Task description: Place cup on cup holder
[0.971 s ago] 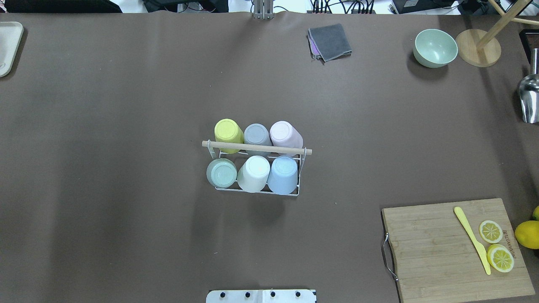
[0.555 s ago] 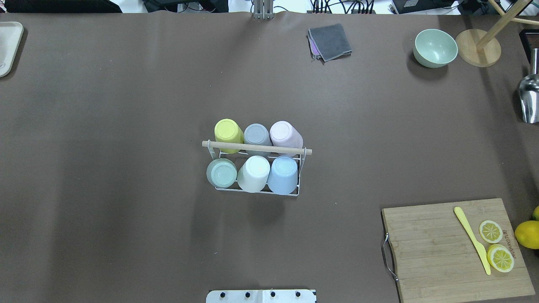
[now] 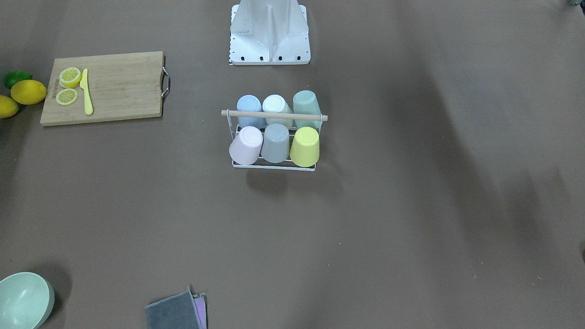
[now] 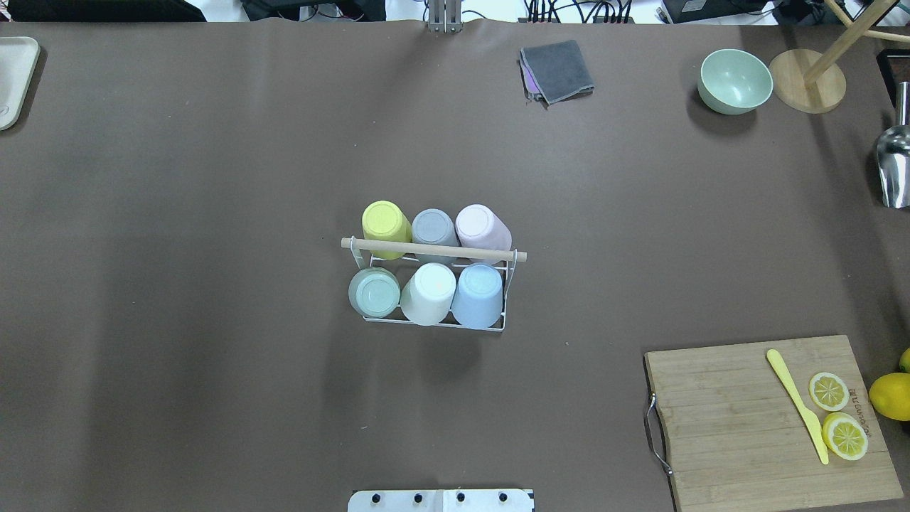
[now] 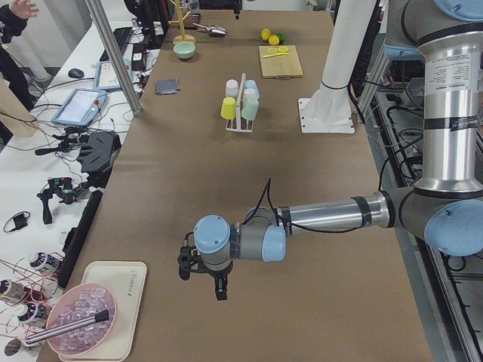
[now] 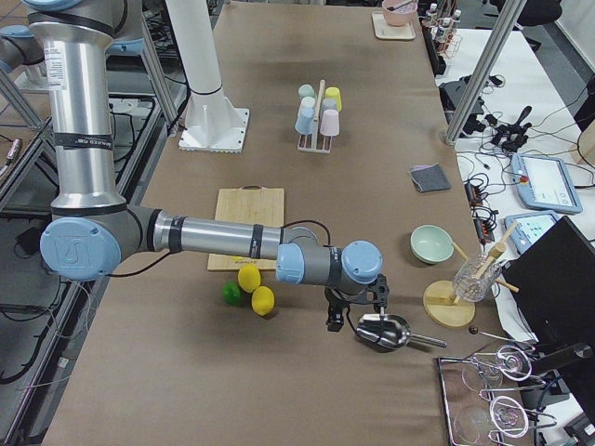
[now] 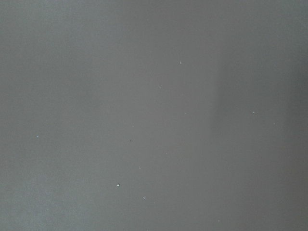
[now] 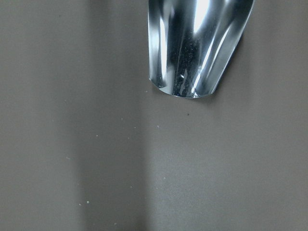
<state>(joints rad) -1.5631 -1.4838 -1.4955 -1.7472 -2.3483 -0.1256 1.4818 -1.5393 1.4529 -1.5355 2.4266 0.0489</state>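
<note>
**Rack full, both arms parked at the table ends**

Overhead view shows no change over the last second, and nothing has shifted. The cup holder (image 4: 434,249) sits mid-table with all six slots taken, cups upside down.
- Far row from the robot: yellow cup (image 4: 386,220), grey cup (image 4: 434,227), pink cup (image 4: 480,224).
- Near row: green cup (image 4: 374,293), white cup (image 4: 430,288), blue cup (image 4: 478,291).

I can't find a loose cup anywhere on the table, so I read the placing as done.

The left gripper (image 5: 202,273) hangs over bare table at the left end, near the tray (image 5: 128,290). The right gripper (image 6: 355,311) is at the right end, just above the metal scoop (image 6: 383,332). Both show only in the side views, and the jaws of both are wide open. I see nothing in either.

Containers:
- The green bowl (image 4: 734,80), far right, looks empty.
- The scoop looks empty.
- The pink bowl (image 5: 79,329) on the tray holds clear cubes and a metal utensil.
</note>
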